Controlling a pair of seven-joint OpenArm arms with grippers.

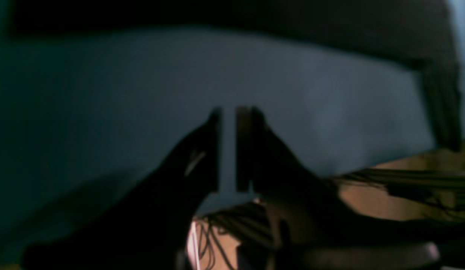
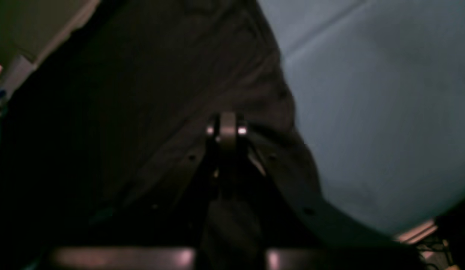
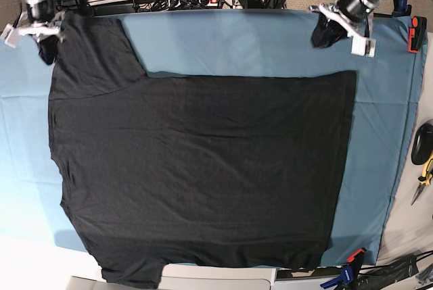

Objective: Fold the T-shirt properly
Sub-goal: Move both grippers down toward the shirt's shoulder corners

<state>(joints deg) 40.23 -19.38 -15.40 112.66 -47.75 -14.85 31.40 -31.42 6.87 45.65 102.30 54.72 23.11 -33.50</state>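
Large black cotton T-shirt spread flat on blue-clothed surface. Soft, light, limp: best pinched at hems or sleeve edges. Right gripper with jaws shut at far-left sleeve; left gripper, jaws narrowly apart, empty.

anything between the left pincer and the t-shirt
Only bare blue cloth separates the left pincer from the T-shirt, seen in the base view.

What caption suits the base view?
Black T-shirt spread on blue table cloth, right gripper above its sleeve.
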